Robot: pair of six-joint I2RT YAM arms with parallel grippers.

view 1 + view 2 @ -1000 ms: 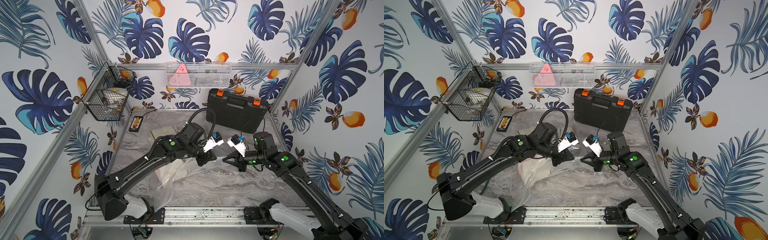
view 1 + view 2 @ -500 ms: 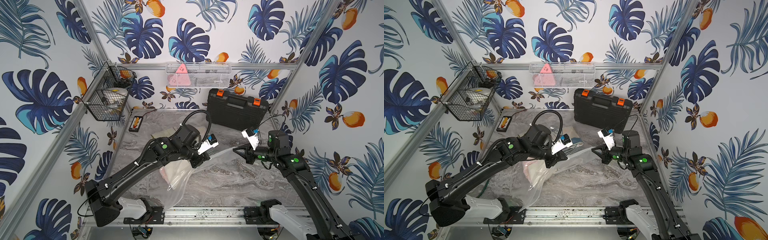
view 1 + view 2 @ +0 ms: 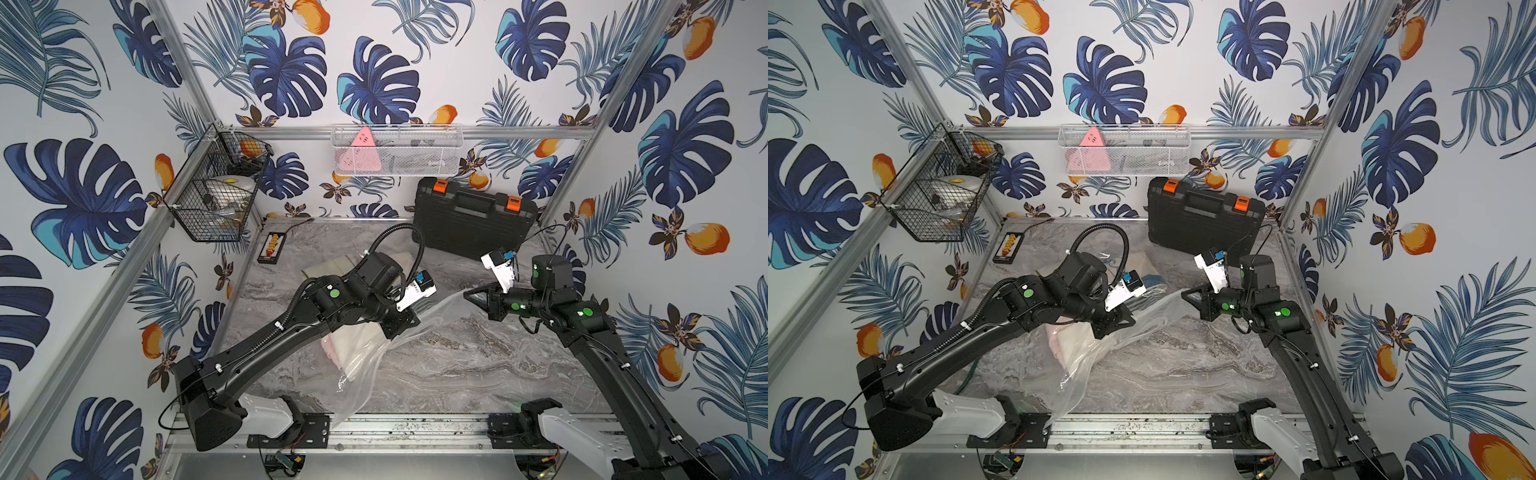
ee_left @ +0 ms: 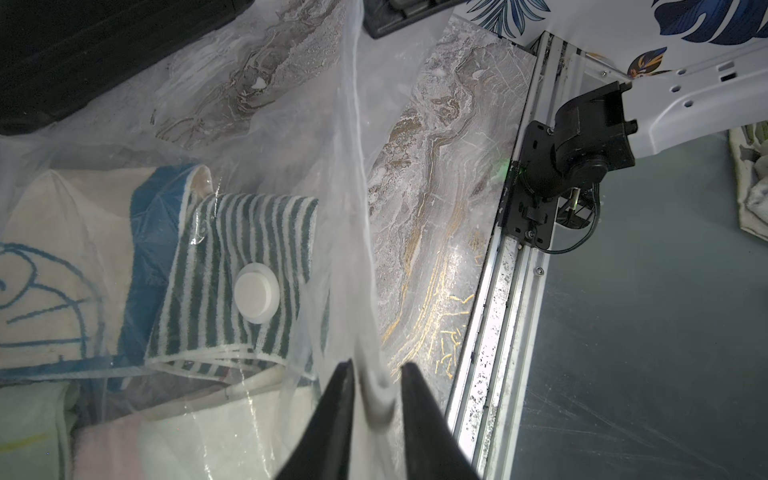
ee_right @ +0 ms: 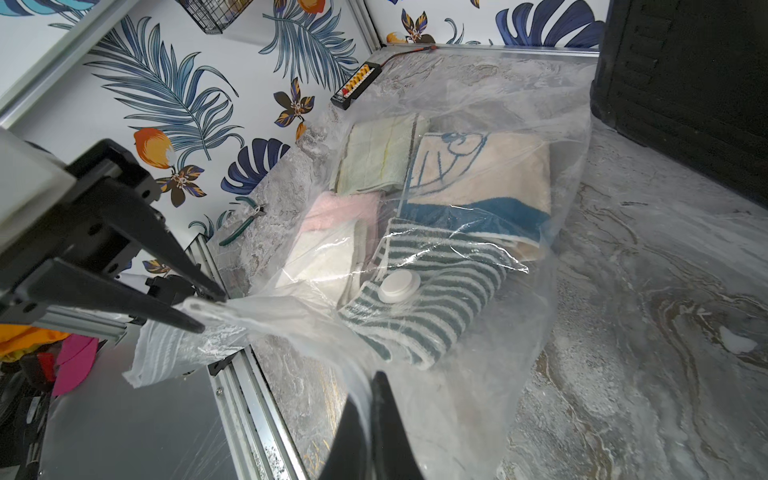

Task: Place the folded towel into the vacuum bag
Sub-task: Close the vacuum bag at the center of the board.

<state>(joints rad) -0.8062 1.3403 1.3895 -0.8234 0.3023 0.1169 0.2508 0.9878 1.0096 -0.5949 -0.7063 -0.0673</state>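
L hand (image 4: 376, 368) jaws have parted, bag (image 3: 440, 313) film loose btwn them. Bag lies mid-worktop (image 3: 478, 365), striped towel (image 5: 436, 320) inside w/ other towels (image 5: 478, 178). R hand (image 5: 370, 384), swung out rightward, is clenched on bag edge, holding it up taut.

Clear, crinkly vacuum bag (image 3: 365, 374) stretched slantwise across centre of frame in both top views, one edge raised off the marble; inside, green-and-white striped folded towel (image 5: 436, 324) beneath round white valve cap (image 5: 398, 286).

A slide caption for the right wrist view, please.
Right fingers pinch the vacuum bag of folded towels; left fingers stand open.
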